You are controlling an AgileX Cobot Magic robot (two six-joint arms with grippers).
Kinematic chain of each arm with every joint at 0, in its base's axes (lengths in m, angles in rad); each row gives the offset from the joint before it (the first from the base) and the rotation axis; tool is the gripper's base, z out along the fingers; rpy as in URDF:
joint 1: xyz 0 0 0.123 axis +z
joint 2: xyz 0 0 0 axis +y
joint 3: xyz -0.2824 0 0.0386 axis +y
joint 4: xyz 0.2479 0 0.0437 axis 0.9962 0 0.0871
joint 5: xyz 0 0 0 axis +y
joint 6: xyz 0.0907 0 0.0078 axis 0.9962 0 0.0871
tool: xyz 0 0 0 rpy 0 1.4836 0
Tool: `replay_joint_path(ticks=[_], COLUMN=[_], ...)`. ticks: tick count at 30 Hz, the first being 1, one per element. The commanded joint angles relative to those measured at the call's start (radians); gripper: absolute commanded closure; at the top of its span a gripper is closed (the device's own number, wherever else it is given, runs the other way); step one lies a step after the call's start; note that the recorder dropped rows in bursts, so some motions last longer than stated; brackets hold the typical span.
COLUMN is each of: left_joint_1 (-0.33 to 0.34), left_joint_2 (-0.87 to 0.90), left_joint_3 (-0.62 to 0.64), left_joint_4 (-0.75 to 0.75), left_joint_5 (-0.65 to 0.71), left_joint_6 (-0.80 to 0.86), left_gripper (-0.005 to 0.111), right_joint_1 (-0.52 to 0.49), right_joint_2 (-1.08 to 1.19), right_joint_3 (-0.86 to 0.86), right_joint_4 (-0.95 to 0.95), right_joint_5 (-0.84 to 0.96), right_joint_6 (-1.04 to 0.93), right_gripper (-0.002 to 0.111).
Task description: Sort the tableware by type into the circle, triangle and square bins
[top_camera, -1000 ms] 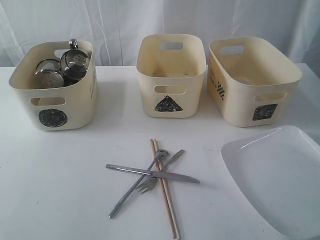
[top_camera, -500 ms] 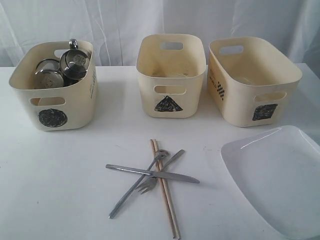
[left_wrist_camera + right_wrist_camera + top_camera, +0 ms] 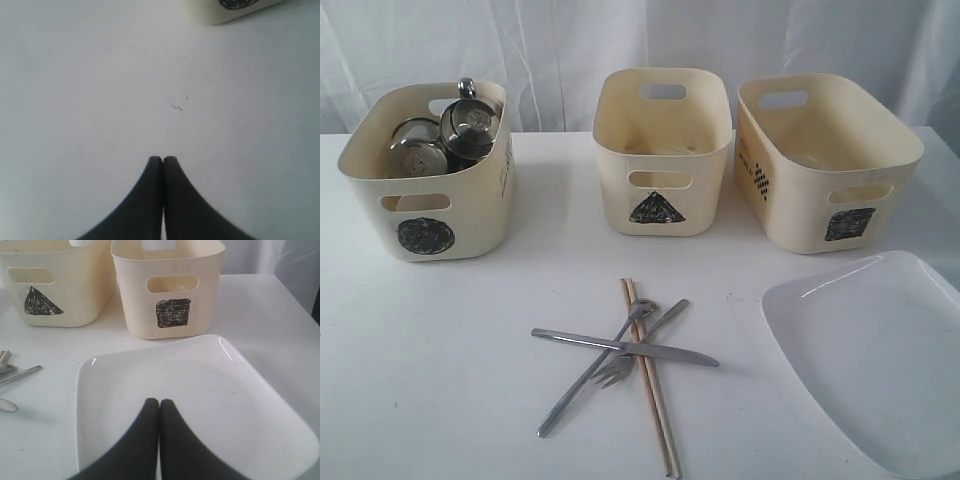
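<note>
Upper left of the exterior view: circle bin (image 3: 425,190) on the white tabletop (image 3: 440,350), black scribbled circle on its front. Holds steel mugs (image 3: 470,128), packed close together and leaning against the inner wall.

Upper middle: triangle bin (image 3: 660,160), scribbled triangle facing forward. Shows nothing but cream walls inside.

Upper right: square bin (image 3: 825,165), turned a little, with the scribbled square on its near face. Stands just beside the triangle bin, well apart from the circle bin.

Lower middle: loose cutlery in a crossed heap. Steel knife (image 3: 620,347) lies nearly level, blade toward the right. Fork (image 3: 650,335) and spoon (image 3: 590,370) slant across it, fork tines toward the lower edge, spoon bowl toward the bins. Wooden chopsticks (image 3: 650,390) lie side by side, touching, and run from in front of the triangle bin down to the bottom edge.

Lower right: large white rectangular plate (image 3: 880,360), flat on the tabletop, cut off by the frame's corner, near the square bin but not touching it.

Left gripper (image 3: 162,160): jaws pressed together, nothing between them, above bare tabletop, with a corner of the circle bin beyond.

Right gripper (image 3: 159,402): jaws likewise pressed together and empty, poised over the plate, pointing toward the square bin.
</note>
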Motion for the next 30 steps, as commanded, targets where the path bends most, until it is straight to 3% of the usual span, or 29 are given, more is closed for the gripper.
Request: replay_joint_path(ticks=[1, 5, 8, 11, 12, 14, 17, 30], left_joint_1=[-0.013, -0.011, -0.011, -0.011, -0.011, -0.003, 0.028, 0.028], left_joint_2=[-0.168, -0.384, -0.534, -0.610, -0.657, -0.670, -0.670, -0.670], left_joint_3=[0.037, 0.080, 0.122, 0.157, 0.157, 0.157, 0.157, 0.157], left_joint_4=[0.001, 0.001, -0.007, -0.196, -0.269, -0.283, -0.278, -0.276], left_joint_5=[-0.022, -0.003, 0.091, 0.128, 0.249, 0.333, 0.335, 0.335], left_joint_6=[-0.009, -0.009, -0.009, -0.009, -0.009, -0.009, -0.009, -0.009], left_gripper=[0.107, 0.107, 0.107, 0.107, 0.107, 0.107, 0.107, 0.107], right_joint_1=[-0.005, -0.005, -0.005, -0.005, -0.005, -0.005, -0.005, -0.005], right_joint_2=[-0.007, -0.007, -0.007, -0.007, -0.007, -0.007, -0.007, -0.007], right_joint_3=[0.002, 0.002, 0.002, 0.002, 0.002, 0.002, 0.002, 0.002], right_joint_4=[-0.005, -0.005, -0.005, -0.005, -0.005, -0.005, -0.005, -0.005], right_joint_5=[-0.011, -0.011, -0.011, -0.011, -0.011, -0.011, -0.011, -0.011], right_joint_6=[-0.002, -0.002, -0.002, -0.002, -0.002, -0.002, -0.002, -0.002], right_gripper=[0.108, 0.108, 0.108, 0.108, 0.108, 0.108, 0.108, 0.108])
